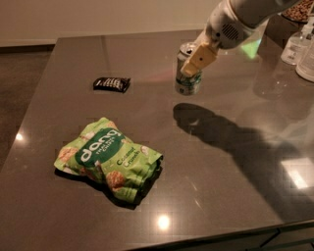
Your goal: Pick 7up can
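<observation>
The one view looks down at a slant from a raised spot near the front edge of the dark grey glossy stone surface [235,196]. It faces across to the far edge and the pale wall beyond. It stands at middling range, so most of the surface fits, with its left and front edges showing. The crinkled green snack bag [110,164] lies nearest the lens, and the small black wrapped bar [112,84] lies farther off. The gripper [189,68] reaches in from the upper right corner on a white arm [245,14], its tan fingers [200,58] clamped on the small silver-and-green 7up can [187,86] just above the far middle.
</observation>
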You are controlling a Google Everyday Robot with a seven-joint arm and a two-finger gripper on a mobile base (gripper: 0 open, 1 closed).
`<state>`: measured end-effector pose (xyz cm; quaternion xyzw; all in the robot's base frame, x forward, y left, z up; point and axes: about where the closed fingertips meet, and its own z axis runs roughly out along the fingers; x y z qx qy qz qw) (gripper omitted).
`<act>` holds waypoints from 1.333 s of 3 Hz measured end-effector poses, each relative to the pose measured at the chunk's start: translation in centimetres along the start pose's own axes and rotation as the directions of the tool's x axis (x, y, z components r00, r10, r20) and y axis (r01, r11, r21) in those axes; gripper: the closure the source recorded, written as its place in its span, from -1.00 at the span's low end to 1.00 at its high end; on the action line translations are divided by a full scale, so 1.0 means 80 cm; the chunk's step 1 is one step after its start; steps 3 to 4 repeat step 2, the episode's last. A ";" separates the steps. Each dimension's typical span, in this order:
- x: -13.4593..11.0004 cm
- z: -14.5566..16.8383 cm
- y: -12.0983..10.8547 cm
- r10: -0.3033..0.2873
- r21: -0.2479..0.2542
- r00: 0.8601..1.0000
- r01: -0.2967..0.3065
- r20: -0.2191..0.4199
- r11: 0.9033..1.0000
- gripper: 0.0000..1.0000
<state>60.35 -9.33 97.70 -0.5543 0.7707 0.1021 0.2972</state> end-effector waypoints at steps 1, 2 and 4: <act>-0.028 -0.026 0.011 -0.048 -0.067 0.998 0.051 0.046 0.996 1.00; -0.028 -0.026 0.011 -0.048 -0.067 0.998 0.051 0.046 0.996 1.00; -0.028 -0.026 0.011 -0.048 -0.067 0.998 0.051 0.046 0.996 1.00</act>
